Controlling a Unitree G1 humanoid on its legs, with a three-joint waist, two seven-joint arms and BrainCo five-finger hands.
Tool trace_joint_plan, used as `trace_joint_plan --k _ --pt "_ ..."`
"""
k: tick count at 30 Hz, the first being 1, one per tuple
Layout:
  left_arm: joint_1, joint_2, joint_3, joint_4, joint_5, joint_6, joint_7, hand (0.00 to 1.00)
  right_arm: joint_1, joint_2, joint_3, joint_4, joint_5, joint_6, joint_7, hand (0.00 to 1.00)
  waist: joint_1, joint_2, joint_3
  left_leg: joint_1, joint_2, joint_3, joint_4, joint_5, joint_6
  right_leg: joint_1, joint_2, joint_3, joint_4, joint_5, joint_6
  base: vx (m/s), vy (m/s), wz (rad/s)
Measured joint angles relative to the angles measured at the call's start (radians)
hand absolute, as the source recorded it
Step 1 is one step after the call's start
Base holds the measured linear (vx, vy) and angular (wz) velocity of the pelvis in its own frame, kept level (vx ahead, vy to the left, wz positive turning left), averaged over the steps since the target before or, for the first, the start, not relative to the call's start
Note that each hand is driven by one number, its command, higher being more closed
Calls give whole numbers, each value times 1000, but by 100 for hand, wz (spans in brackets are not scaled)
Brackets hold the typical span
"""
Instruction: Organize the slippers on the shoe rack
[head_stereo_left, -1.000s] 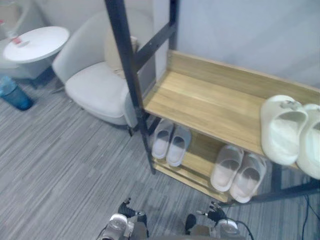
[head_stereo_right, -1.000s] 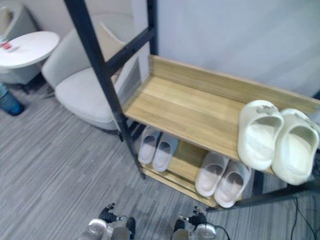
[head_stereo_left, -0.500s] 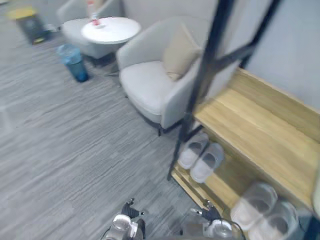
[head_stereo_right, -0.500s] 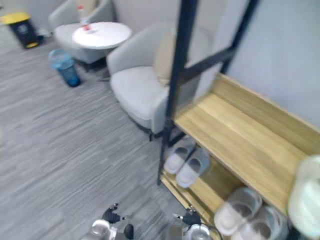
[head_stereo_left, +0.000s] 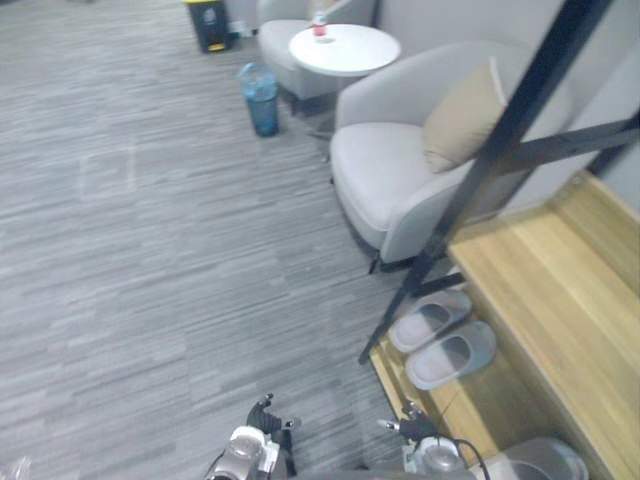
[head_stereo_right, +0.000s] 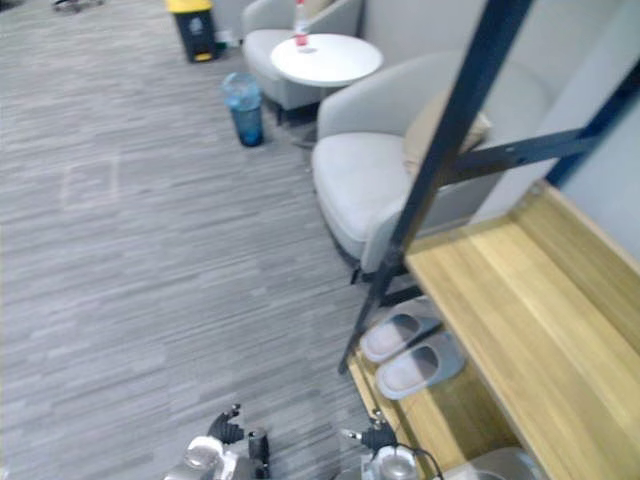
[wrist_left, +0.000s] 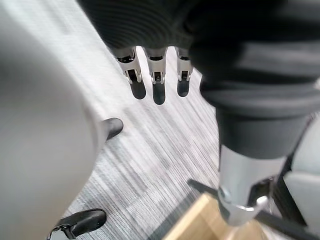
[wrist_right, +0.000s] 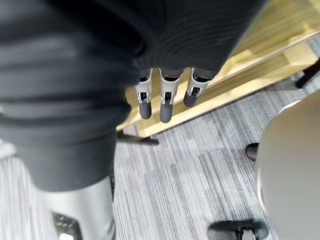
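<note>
Left hand (wrist_left: 158, 88) is seen hanging over the carpet (wrist_left: 150, 145), fingers straight and slack, nothing held. Right hand (wrist_right: 167, 102) is likewise relaxed and empty, near the edge of the shoe rack (head_stereo_left: 550, 290). Grey slippers (head_stereo_left: 452, 352) are noted side by side on the lower shelf, by the black post (head_stereo_left: 480, 185). An armchair (head_stereo_left: 390, 170) is placed just beside the rack

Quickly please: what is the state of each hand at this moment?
Left hand: open, holding nothing.
Right hand: open, holding nothing.
</note>
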Motion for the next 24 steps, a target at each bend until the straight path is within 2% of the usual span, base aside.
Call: trace_joint_plan --k 1,2,3,4,5,6,7,8,10,11,12,13,14,15,16,17,18,19,20,21,22,23,24 --pt "-13 1 2 -2 0 1 1 0 -7 0 -2 -8 3 1 -2 0 4 1 2 -27 -11 9 10 -24 -25 -18 -24 -61 7 -36 9 -142 153 119" --pt "-14 1 3 -6 -1 2 -1 0 -2 1 -9 -13 9 1 -2 0 0 -10 4 -49 -11 14 60 -43 -13 -23 -45 -97 10 -40 15 -127 224 143" --pt "-18 2 2 -14 -1 1 0 0 17 4 -23 -18 15 2 -2 0 -2 -18 1 -66 -13 12 195 -114 22 -21 -80 -137 42 -47 28 -42 213 95" --pt "-14 5 2 -20 -1 1 0 0 25 6 -24 -24 25 2 -2 0 2 -18 -3 -60 -14 14 266 -153 34 -12 -102 -150 73 -63 46 108 194 76" --pt "0 -3 1 -19 -1 1 2 0 37 -10 -21 -52 30 1 -1 0 7 4 -2 10 -8 1 231 -258 -43 -48 -115 -97 237 -77 42 164 226 53" --pt "-2 3 2 -17 -3 2 1 0 30 -10 -18 -68 30 0 1 0 12 -23 19 41 -63 -27 217 -262 -37 -156 -163 41 468 -72 -20 161 245 50" --pt "-5 8 4 -18 -3 4 2 0 32 -4 -19 -73 30 1 2 0 7 -30 17 56 -86 -38 191 -257 -33 -213 -158 114 550 -73 -27 210 306 86" --pt "2 5 12 -15 -3 11 1 0 43 -5 -19 -89 30 -1 4 0 -11 -32 17 104 -122 -86 117 -237 -30 -280 -93 226 633 -85 -8 225 211 92" --pt "3 -9 35 2 -3 12 1 0 52 -7 -17 -96 34 -4 5 0 -10 -35 15 180 -159 -147 17 -220 -32 -346 -5 275 610 -95 7 295 166 90" --pt "3 -12 42 4 -3 14 0 0 52 -6 -17 -97 34 -6 5 0 -10 -36 16 204 -169 -163 -17 -214 -30 -364 18 275 575 -95 7 465 161 88" --pt "-2 -13 43 4 -3 16 0 0 51 -5 -18 -97 36 -15 9 0 -10 -34 19 261 -188 -209 -89 -206 -36 -405 76 274 466 -84 9 418 123 79" --pt "-6 -14 43 4 -3 17 0 0 49 -4 -21 -98 38 -21 10 0 -10 -32 21 285 -197 -239 -117 -200 -28 -427 104 275 412 -69 4 546 138 103" --pt "-15 -11 43 4 -2 17 0 0 46 -2 -23 -100 40 -26 10 0 -13 -34 23 331 -212 -284 -162 -195 -21 -457 144 287 321 -19 -4 399 79 86" --pt "-18 -10 43 4 -2 17 -1 0 45 0 -24 -100 40 -28 10 0 -17 -35 23 353 -219 -304 -180 -195 -21 -464 155 296 279 6 -6 556 82 132" --pt "-23 -9 49 4 -1 15 -3 0 38 5 -29 -100 41 -31 11 0 -30 -33 25 399 -231 -360 -201 -198 -28 -468 170 303 210 89 -54 488 44 135" --pt "-19 -18 70 5 0 14 -5 0 37 4 -30 -100 40 -32 11 0 -39 -29 24 441 -233 -400 -202 -213 -53 -465 170 294 212 142 -96 693 35 150" --pt "-16 -42 110 10 0 14 -5 0 27 1 -34 -95 34 -27 11 0 -30 -7 10 469 -215 -422 -189 -217 -57 -457 163 262 238 132 -136 762 29 112" --pt "-14 -51 133 9 0 13 -6 0 10 0 -35 -91 30 -18 8 0 -17 14 8 448 -216 -421 -140 -188 -102 -453 140 245 288 111 -166 927 29 89" --pt "-21 -62 150 8 0 12 -6 0 1 -9 -35 -90 30 -18 9 0 -22 14 19 444 -232 -419 -109 -145 -117 -485 111 232 384 101 -176 855 5 72" --pt "-17 -90 192 0 0 18 -2 0 -4 -23 -31 -106 31 -22 15 0 -35 39 25 428 -243 -379 4 -121 -134 -527 139 197 460 52 -156 753 -23 51" --pt "18 -85 218 -10 0 16 -5 0 2 -15 0 -108 30 -14 8 0 -26 26 13 357 -234 -300 254 -91 -189 -419 145 186 237 81 -218 581 -51 28" --pt "21 -102 240 -18 -1 16 -5 0 0 -33 15 -107 28 -9 12 0 -19 46 19 305 -181 -247 417 -98 -195 -377 157 173 224 53 -203 617 6 -7" --pt "21 -109 255 -40 -3 14 -6 0 -13 -24 20 -94 29 -2 8 0 5 81 18 221 -75 -183 631 -130 -179 -297 195 200 187 33 -214 550 17 -11"
